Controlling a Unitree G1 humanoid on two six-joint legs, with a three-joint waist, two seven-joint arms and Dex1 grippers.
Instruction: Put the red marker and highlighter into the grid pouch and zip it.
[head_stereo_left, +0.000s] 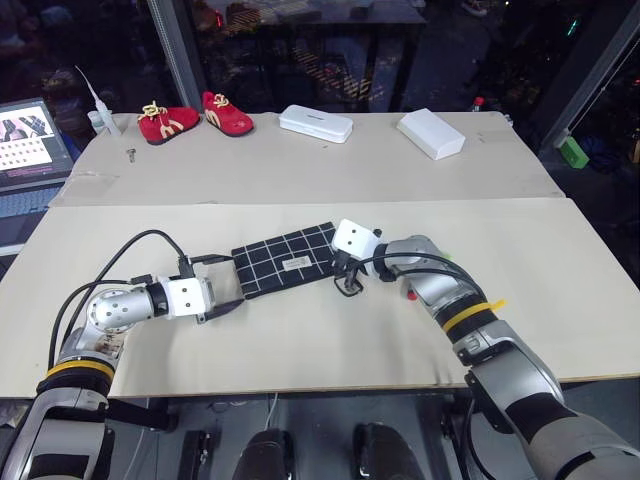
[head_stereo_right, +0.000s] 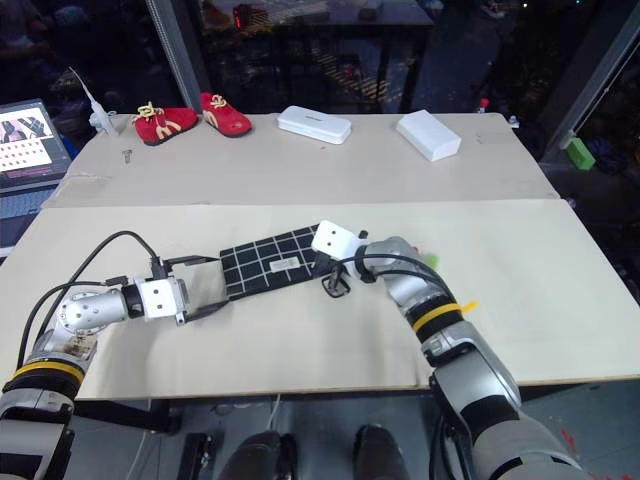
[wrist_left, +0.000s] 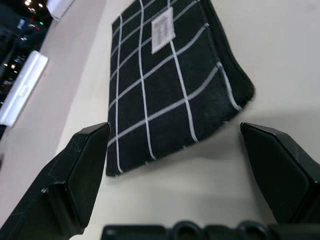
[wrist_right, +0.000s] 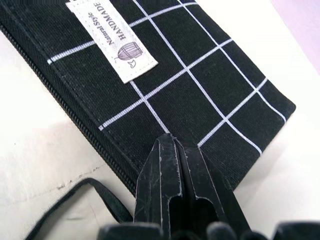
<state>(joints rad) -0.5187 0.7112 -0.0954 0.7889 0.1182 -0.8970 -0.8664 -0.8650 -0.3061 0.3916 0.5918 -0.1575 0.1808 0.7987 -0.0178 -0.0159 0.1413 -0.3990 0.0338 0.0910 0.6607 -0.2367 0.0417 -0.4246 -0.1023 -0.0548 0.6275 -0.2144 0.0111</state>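
One label (wrist_right: 112, 41) on the grid pouch (wrist_right: 210, 80) reads "HANDMADE".

Lighting's pretty even from overhead, so the pale counter (head_stereo_left: 330, 330) reads bright while everything behind it is dark, with just small colored glints. Shadows are soft and short, hugging the underside of the left pincer (head_stereo_left: 226, 306). Up close, the left pincer's fingers (wrist_left: 75, 175) are blurry, but the pouch (wrist_right: 200, 75) just beyond the right pincer (wrist_right: 172, 145) is crisp enough to read its label.
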